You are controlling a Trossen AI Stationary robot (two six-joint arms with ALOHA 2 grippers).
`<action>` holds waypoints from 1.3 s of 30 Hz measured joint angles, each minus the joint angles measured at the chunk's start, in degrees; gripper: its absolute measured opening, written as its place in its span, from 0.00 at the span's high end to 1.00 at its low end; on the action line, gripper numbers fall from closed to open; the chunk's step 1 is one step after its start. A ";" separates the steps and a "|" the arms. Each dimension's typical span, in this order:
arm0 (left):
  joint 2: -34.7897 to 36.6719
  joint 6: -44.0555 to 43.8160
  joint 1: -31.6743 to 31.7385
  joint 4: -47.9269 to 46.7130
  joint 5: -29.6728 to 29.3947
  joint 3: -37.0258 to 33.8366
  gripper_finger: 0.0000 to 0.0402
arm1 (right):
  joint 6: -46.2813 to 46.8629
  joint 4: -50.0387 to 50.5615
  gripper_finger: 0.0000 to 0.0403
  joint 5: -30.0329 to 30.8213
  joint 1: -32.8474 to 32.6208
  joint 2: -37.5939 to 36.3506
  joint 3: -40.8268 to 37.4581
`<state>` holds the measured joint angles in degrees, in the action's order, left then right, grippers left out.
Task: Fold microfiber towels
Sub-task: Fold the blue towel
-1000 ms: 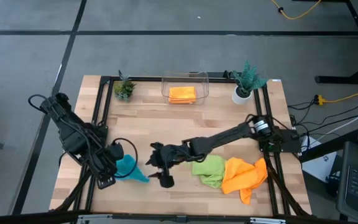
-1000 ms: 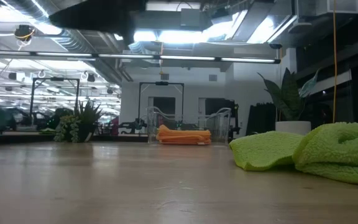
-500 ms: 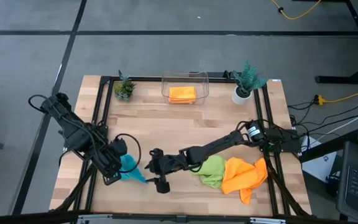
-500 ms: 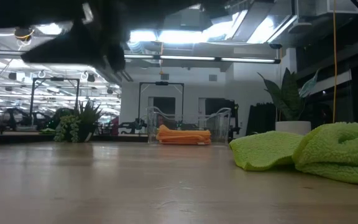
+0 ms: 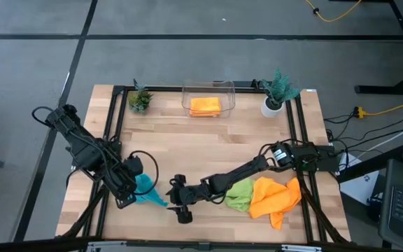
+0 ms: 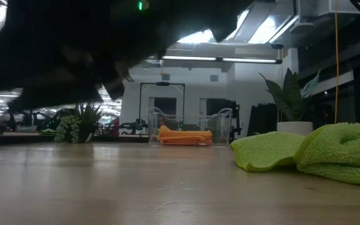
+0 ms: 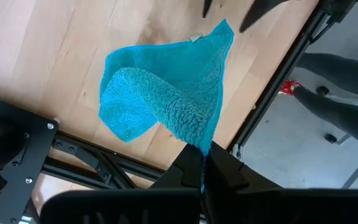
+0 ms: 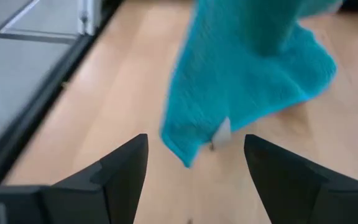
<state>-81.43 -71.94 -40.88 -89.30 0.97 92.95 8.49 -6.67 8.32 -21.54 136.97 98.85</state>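
Your left pincer (image 5: 133,194) sits near the front left of the bench (image 5: 208,140), fingers together and clamped on one corner of the teal towel (image 5: 147,189). In the left wrist view that towel (image 7: 166,93) hangs from the grip in a loose fold, its far corner drooping toward the wood.

Your right pincer (image 5: 179,208) reaches across from the right side to a spot just beside the teal towel's free corner, low over the front of the bench. Its fingers (image 8: 114,171) stand wide apart with nothing between them; in the right wrist view the towel's corner (image 8: 247,74), with a small pale tag, hangs just ahead of the gap. You cannot tell from these views whether the fingers touch the cloth. In the low view the right arm (image 6: 92,50) is a dark mass filling the upper left.

Partly under that arm's forearm, the lime green towel (image 5: 237,192) lies crumpled on the front of the bench, touching an orange towel (image 5: 275,197) bunched beside it at the front right. The low view shows the green cloth (image 6: 311,153) in two rumpled humps.

At the far edge, in the middle, a clear plastic bin (image 5: 208,98) holds a second orange towel (image 5: 206,106), folded flat. A small potted plant (image 5: 140,99) stands left of the bin and another (image 5: 277,89), in a white pot, stands to its right.
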 joint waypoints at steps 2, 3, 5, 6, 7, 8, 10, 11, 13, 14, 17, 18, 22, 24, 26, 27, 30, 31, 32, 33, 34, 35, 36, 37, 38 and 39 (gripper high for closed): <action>0.00 -0.02 0.00 0.00 0.00 0.00 1.00 | -0.04 -0.05 0.34 0.24 0.02 0.77 0.00; 0.00 -0.03 0.00 0.02 0.00 0.00 1.00 | -0.07 -0.01 0.34 0.22 0.01 1.11 0.00; 0.00 -0.36 0.00 0.02 0.00 0.00 1.00 | -0.03 -0.43 0.34 0.22 -0.04 1.57 -0.01; 0.00 -0.76 0.00 0.02 -0.02 0.00 1.00 | -0.02 -0.78 0.34 0.22 -0.08 1.59 -0.02; 0.00 -1.05 0.00 0.02 -0.02 0.00 1.00 | -0.02 -1.27 0.34 0.27 -0.13 1.59 -0.02; 0.00 -1.11 0.00 0.02 -0.02 0.00 1.00 | -0.03 -2.19 0.34 0.86 -0.17 1.59 -0.02; 0.00 -1.18 0.00 0.02 -0.02 0.00 1.00 | -0.02 -4.96 0.34 2.52 -0.19 1.59 -0.02; 0.00 -1.25 0.00 0.04 -0.02 0.00 1.00 | -0.02 -6.54 0.34 2.58 -0.15 1.59 -0.02; 0.00 -1.44 0.00 0.02 -0.02 0.00 1.00 | 0.02 -8.18 0.34 2.64 -0.15 1.77 0.14; 0.00 -1.44 0.00 0.06 -0.02 0.00 1.00 | 0.17 -8.32 0.34 2.68 -0.11 2.10 0.58; 0.00 -1.46 0.00 0.12 -0.02 0.00 1.00 | 0.33 -7.67 0.34 2.74 -0.27 3.69 1.57; 0.00 -1.47 0.00 0.22 -0.02 0.00 1.00 | 0.32 -7.36 0.34 2.74 -0.40 4.08 1.90; 0.00 -1.98 0.00 0.37 0.00 0.00 1.00 | 0.43 -6.28 0.34 2.60 -0.59 4.50 3.80; 0.00 -2.40 0.00 0.34 0.02 0.00 1.00 | 0.46 -4.03 0.34 2.62 -0.54 4.53 4.14; 0.00 -2.51 0.00 0.33 0.02 0.00 1.00 | 0.74 -1.82 0.34 2.62 -0.52 4.84 4.24; 0.00 -2.51 0.00 0.33 0.02 0.00 1.00 | 1.80 -0.87 0.35 2.64 -0.50 4.87 4.24; 0.00 -2.51 0.00 0.33 0.00 0.00 1.00 | 4.92 1.56 0.41 2.64 -0.50 4.87 4.39; 0.00 -2.51 0.00 0.33 -0.03 0.00 1.00 | 5.01 2.45 0.43 2.62 -0.52 4.87 4.39; 0.00 -2.51 0.00 0.33 -0.16 0.00 1.00 | 4.93 2.81 0.45 2.61 -0.55 4.87 4.35; 0.00 -2.51 0.00 0.31 -0.26 0.00 1.00 | 4.76 2.94 0.48 2.62 -0.57 4.87 4.33; 0.00 -2.51 0.00 0.31 -0.30 0.00 1.00 | 4.73 2.61 0.50 2.62 -0.61 4.87 4.33; 0.00 -2.51 0.00 0.31 -0.35 0.00 1.00 | 4.66 2.12 0.52 2.62 -0.61 4.87 4.35; 0.00 -2.51 0.00 0.31 -0.35 0.00 1.00 | 4.55 1.87 0.53 2.62 -0.61 4.87 4.35; 0.00 -2.51 0.00 0.31 -0.35 0.00 1.00 | 4.58 1.87 0.55 2.62 -0.61 4.87 4.35; 0.00 -2.51 0.00 0.28 -0.35 0.00 1.00 | 4.63 1.89 0.55 2.62 -0.61 4.87 4.35; 0.00 -2.52 0.00 0.29 -0.35 0.00 1.00 | 4.64 1.89 0.56 2.62 -0.61 4.87 4.35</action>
<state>-81.43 -74.46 -40.88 -89.01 0.62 92.95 13.14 -4.79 10.94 -22.15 141.84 103.20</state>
